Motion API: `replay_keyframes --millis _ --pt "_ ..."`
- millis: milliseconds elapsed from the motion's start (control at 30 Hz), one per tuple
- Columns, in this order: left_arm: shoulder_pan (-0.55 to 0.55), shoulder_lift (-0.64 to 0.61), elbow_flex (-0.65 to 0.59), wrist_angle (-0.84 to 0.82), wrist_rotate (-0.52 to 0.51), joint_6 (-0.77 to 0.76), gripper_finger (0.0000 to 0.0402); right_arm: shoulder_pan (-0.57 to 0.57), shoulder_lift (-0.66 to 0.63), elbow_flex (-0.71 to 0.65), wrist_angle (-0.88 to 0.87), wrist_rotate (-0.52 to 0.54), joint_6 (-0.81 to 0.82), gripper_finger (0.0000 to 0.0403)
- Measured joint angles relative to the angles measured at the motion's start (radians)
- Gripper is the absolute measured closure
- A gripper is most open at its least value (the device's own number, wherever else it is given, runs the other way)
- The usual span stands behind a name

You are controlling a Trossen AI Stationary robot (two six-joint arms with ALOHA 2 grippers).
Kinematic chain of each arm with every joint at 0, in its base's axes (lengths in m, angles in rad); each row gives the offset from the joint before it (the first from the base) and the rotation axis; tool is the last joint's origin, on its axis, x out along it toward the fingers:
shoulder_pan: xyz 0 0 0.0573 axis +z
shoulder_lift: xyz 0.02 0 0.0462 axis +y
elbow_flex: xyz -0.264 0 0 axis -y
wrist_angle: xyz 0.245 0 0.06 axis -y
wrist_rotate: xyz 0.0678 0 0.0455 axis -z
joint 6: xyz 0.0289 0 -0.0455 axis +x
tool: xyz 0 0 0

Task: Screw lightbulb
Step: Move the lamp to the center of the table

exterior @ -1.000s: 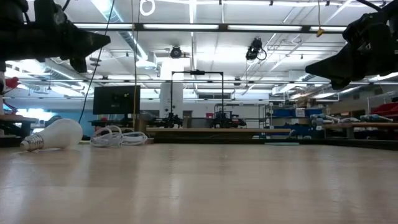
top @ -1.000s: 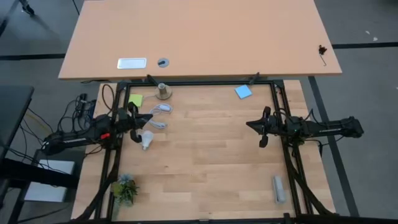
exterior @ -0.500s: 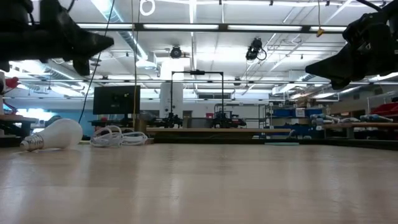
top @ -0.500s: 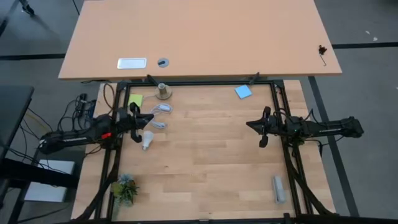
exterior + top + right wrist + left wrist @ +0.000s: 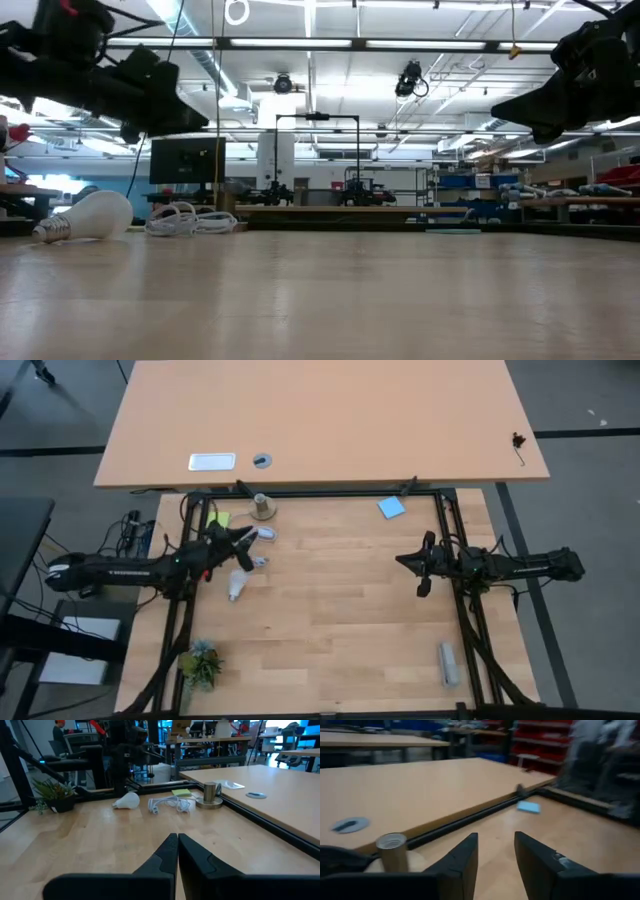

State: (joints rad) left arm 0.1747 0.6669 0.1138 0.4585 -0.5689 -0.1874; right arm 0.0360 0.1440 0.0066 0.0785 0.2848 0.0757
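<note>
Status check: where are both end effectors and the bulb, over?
Left end effector open, empty, above the cable. Right end effector shut, waiting mid-table. Lightbulb lying loose on the table. Nothing blocking.

One lightbulb (image 5: 236, 584) lies on the counter (image 5: 330, 620). There is one socket base (image 5: 262, 508), one coiled white cable (image 5: 257, 547), one blue note (image 5: 391, 508), one yellow-green note (image 5: 218, 520), one small plant (image 5: 200, 661) and one grey cylinder (image 5: 448, 663). Two arms are present, each with one end effector: left (image 5: 246, 542) and right (image 5: 410, 568).
</note>
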Motion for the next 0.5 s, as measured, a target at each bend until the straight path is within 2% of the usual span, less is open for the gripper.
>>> replay_keyframes --millis 100,267,500 --pt "0.030 0.094 0.046 0.001 -0.036 0.002 0.0264 0.000 0.000 0.000 0.001 0.000 0.000 0.0380" --pt "0.112 0.258 0.111 0.002 -0.036 0.003 0.0263 0.000 0.000 0.000 0.003 0.000 0.000 0.0380" --pt "0.260 0.489 0.192 0.032 0.044 0.027 0.0263 0.000 0.000 0.000 0.003 0.000 0.000 0.0380"
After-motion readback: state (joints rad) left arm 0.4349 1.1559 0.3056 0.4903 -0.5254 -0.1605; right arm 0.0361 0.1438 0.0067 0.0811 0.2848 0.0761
